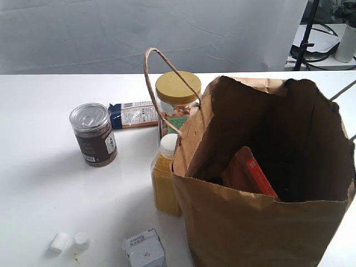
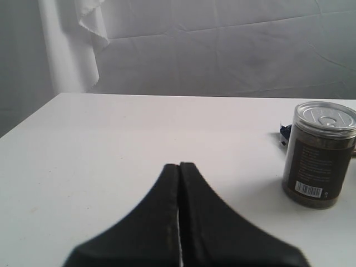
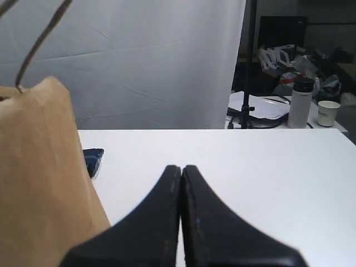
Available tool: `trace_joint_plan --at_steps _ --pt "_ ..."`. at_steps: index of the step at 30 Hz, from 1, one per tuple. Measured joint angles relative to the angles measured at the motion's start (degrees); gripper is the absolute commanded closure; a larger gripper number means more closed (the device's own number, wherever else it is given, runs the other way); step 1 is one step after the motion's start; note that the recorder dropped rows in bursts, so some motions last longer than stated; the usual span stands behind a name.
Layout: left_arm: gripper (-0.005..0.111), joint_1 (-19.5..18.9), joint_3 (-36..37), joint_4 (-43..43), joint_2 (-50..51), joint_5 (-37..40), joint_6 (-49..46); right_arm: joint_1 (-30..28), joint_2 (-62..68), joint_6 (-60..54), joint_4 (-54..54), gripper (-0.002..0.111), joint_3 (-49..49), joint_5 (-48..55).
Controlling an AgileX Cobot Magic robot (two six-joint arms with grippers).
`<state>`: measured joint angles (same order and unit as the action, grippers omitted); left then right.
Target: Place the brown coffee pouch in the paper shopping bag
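The paper shopping bag [image 1: 261, 222] stands open at the right of the exterior view, its cord handle [image 1: 153, 83] arching up on the left. Inside it leans the brown coffee pouch [image 1: 247, 175], its orange label showing. Neither gripper appears in the exterior view. My left gripper [image 2: 179, 166] is shut and empty, well above the white table, with the dark can [image 2: 320, 154] off to one side. My right gripper [image 3: 182, 167] is also shut and empty, with the bag's outer wall [image 3: 39, 183] close beside it.
Left of the bag stand a yellow bottle [image 1: 165, 178] and a gold-lidded jar [image 1: 178, 97]. The dark can [image 1: 93, 134] and a flat blue-and-white packet [image 1: 133, 114] lie further left. A small carton [image 1: 144, 250] and two white caps [image 1: 69, 242] sit near the front edge.
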<state>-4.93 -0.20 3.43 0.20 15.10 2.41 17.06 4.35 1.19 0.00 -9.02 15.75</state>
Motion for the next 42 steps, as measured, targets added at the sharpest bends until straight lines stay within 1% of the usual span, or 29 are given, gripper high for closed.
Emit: trace_joint_plan --at_steps 5,10,18,23,42 --pt "0.107 0.00 0.00 0.00 0.00 0.00 0.00 0.00 0.00 -3.87 1.76 0.108 5.79 -3.28" --pt "0.107 0.00 0.00 0.00 0.00 0.00 0.00 0.00 -0.81 -8.77 3.01 0.108 8.66 -4.73" --pt "0.107 0.00 0.00 0.00 0.00 0.00 0.00 0.00 -4.02 -10.01 3.27 0.108 8.88 -5.17" --pt "0.107 0.00 0.00 0.00 0.00 0.00 0.00 0.00 -4.02 -13.46 6.22 0.108 8.88 -5.17" --pt "0.107 0.00 0.00 0.00 0.00 0.00 0.00 0.00 -4.02 -13.89 8.26 0.108 8.88 -5.17"
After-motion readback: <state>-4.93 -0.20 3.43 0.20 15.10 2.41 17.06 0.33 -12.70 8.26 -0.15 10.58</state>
